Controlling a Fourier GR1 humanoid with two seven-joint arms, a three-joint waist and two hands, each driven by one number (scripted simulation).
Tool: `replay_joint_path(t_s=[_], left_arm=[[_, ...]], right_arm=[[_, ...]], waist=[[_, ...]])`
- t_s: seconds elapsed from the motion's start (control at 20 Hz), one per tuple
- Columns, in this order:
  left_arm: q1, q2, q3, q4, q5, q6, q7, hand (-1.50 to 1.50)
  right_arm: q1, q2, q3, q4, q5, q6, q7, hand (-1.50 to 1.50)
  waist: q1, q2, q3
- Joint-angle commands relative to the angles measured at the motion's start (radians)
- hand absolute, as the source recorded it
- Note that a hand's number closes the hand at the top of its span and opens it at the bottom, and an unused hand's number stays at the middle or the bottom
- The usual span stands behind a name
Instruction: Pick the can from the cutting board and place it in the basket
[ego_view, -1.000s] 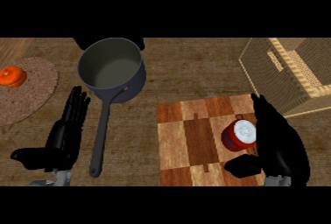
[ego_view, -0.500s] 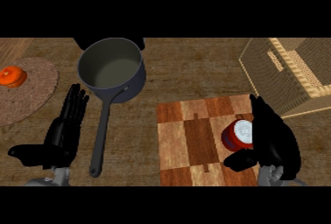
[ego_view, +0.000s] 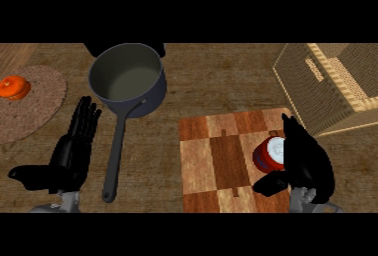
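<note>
The can (ego_view: 267, 154) stands on the cutting board (ego_view: 221, 160); the right hand (ego_view: 306, 157) curls beside it, grasp unclear. The basket (ego_view: 332, 85) waits. The left hand (ego_view: 70, 150) rests open.

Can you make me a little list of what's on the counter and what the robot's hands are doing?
can: red can on the cutting board, at its right side
right hand: right hand beside the can, thumb below it
left hand: left hand open, resting left of the pot handle
pot: grey pot, nothing in it
basket: wicker basket at upper right
mat: round mat with an orange thing
</note>
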Motion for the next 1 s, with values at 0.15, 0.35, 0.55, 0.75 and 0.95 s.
replay_joint_path(t_s=[0.15,0.35,0.55,0.75,0.95], left_arm=[[0.021,-0.049,-0.001,-0.019,-0.053,-0.016,0.007,0.00],[-0.010,-0.040,0.040,0.001,-0.052,-0.047,0.020,0.00],[0.034,-0.026,0.084,-0.024,-0.025,-0.097,0.023,0.00],[0.004,-0.067,0.085,-0.001,-0.064,-0.089,0.019,0.00],[-0.020,-0.137,0.044,0.045,-0.123,-0.042,-0.018,0.00]], right_arm=[[-0.037,0.007,0.006,0.039,-0.015,0.009,0.086,-1.50],[-0.040,0.007,-0.044,0.052,-0.014,0.037,0.053,-1.50],[-0.005,0.007,-0.023,0.159,0.014,-0.097,-0.004,-1.50],[0.005,0.007,-0.037,0.177,0.014,-0.122,-0.033,-1.50],[0.043,0.007,-0.022,0.203,0.012,-0.148,-0.083,1.50]], waist=[[0.000,0.000,0.000],[-0.001,0.000,0.000],[0.002,0.000,0.000],[0.000,0.000,0.000],[-0.002,0.000,0.000]])
